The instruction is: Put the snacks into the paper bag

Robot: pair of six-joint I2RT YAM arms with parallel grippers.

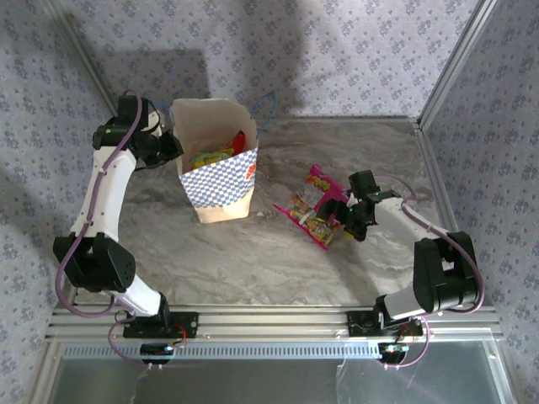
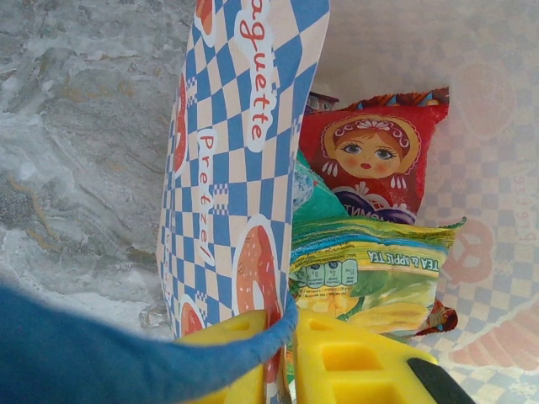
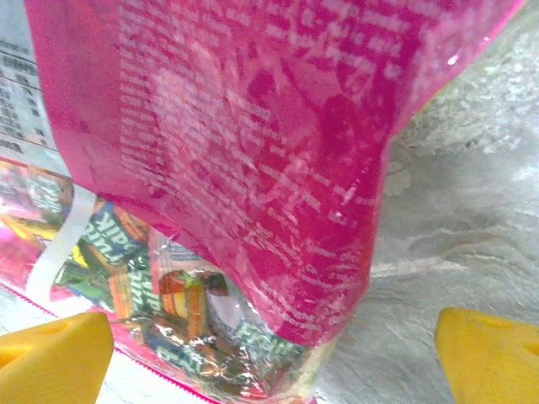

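Left pincer [image 2: 290, 349]: closed on the rim of the paper bag [image 1: 221, 181], one yellow finger inside the wall and one outside. I judge it is there to hold the mouth open and the bag upright for loading.
Blue cord handle [image 2: 118, 362]: crosses in front of my left fingers.
Bag writing: "Pretzel" reads clearly on the checked wall. Above it is "…aguette", first letter cut off.
Inside the bag: a red packet [image 2: 370, 156] with a painted doll face, a teal packet [image 2: 313, 202] beside it, and a green-yellow packet [image 2: 370, 282] in front marked "TEA & APPLE…".
Tabletop [image 1: 253, 261]: the snacks not yet bagged lie right of the bag, apart from it.
Magenta packet [image 3: 253, 151]: lies over a pink-edged sweet packet [image 3: 177, 307]. Its white print is too blurred to read.
Right pincer [image 3: 271, 358]: wide open with the magenta packet between its spread fingers, gripping nothing. I'd close on it next.
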